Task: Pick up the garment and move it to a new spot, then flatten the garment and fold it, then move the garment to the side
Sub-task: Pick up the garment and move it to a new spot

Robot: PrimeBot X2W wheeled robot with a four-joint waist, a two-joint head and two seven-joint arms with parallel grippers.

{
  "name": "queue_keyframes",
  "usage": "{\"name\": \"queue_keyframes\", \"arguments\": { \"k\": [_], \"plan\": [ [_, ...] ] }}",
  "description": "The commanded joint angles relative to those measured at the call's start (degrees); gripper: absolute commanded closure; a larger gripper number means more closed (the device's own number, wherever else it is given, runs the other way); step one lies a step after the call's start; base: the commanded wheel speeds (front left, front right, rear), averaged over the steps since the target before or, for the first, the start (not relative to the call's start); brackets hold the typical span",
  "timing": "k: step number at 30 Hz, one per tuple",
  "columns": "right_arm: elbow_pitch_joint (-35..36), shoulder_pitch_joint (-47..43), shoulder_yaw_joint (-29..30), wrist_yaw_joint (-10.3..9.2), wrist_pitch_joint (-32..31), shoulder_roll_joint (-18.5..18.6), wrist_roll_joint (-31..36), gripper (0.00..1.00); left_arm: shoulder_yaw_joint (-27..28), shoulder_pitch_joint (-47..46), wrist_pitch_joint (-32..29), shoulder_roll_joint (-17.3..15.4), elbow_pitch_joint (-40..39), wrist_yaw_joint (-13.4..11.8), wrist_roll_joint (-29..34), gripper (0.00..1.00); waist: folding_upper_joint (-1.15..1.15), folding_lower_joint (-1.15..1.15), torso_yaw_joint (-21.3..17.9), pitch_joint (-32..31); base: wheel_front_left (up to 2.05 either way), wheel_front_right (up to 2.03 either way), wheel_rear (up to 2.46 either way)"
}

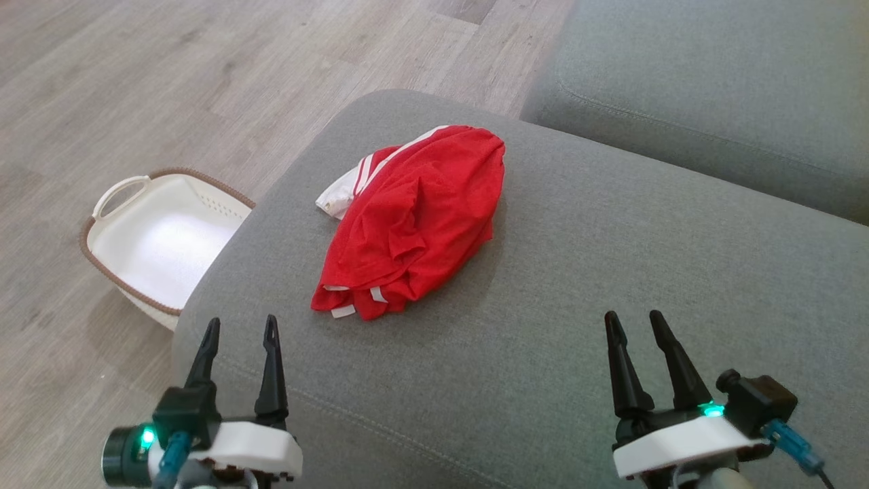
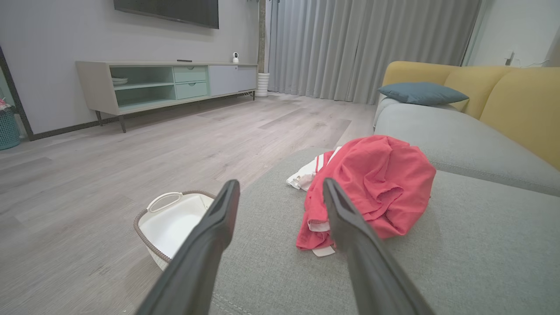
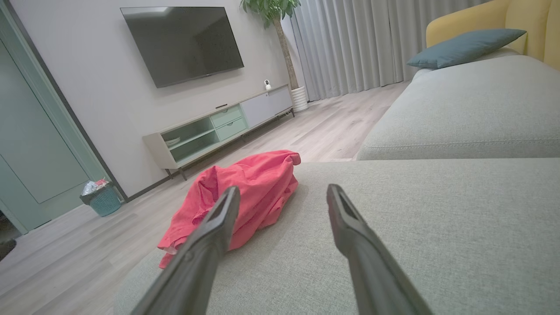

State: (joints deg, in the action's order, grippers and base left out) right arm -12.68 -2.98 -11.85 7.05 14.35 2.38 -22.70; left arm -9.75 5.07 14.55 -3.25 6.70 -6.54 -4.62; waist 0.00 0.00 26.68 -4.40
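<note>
Sitting bunched up on grey sofa cushion (image 1: 611,272), toward its far-left end: red garment (image 1: 414,217) w/ white stripes, not flattened, nothing touching it. Closest is left tool (image 1: 242,322), near the hem but apart, fingers spread, empty. Further right, right tool (image 1: 635,316) over bare fabric, also spread, empty. White basket (image 1: 197,200) w/ brown rim on wood floor (image 1: 136,81), just beside cushion's left edge.

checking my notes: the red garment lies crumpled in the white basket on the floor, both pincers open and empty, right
No. The head view shows the red garment lying crumpled on the grey sofa cushion, not in the white basket on the floor beside it. The left pincer and right pincer are open and empty, as you say.
</note>
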Motion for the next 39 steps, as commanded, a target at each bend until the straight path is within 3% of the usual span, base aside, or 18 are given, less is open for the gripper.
{"name": "queue_keyframes", "arguments": {
  "k": [1,14,23,25,30,39],
  "plan": [
    [1.52,2.22,-1.33,0.44,0.65,0.5,-0.21,0.0,2.16,-2.47,0.45,0.2,-2.46,-0.04,0.41,0.0,0.0,0.0,-0.04,0.02,0.0,0.0,0.0],
    [1.34,1.67,-1.36,0.44,0.65,0.5,0.27,0.0,5.55,-2.58,0.45,-0.13,-3.09,0.38,-0.29,0.0,0.0,0.0,-2.97,0.07,0.0,0.0,0.0],
    [3.44,4.9,3.21,0.44,0.65,0.5,3.51,0.0,8.95,-13.19,0.31,-5.74,0.29,5.74,-1.95,0.0,0.0,0.0,-9.46,8.16,0.0,0.0,0.0],
    [4.56,6.55,4.88,0.44,0.65,0.5,4.78,0.0,7.93,-19.9,-2.62,-8.69,3.9,8.84,-1.8,0.0,0.0,0.0,-11.03,11.49,0.0,0.0,0.0],
    [6.21,9.23,7.83,0.44,0.65,0.5,6.44,0.0,4.9,-32.33,-11.66,-12.37,11.04,12.91,-4.06,0.0,0.0,0.0,-13.45,16.75,0.0,0.0,0.0],
    [8.13,13.1,8.97,0.44,0.65,0.5,7.59,0.0,-4.58,-47.66,-25.19,-17.98,22.7,14.0,-13.29,0.0,0.0,0.0,-17.0,23.24,0.0,0.0,0.0]
  ]
}}
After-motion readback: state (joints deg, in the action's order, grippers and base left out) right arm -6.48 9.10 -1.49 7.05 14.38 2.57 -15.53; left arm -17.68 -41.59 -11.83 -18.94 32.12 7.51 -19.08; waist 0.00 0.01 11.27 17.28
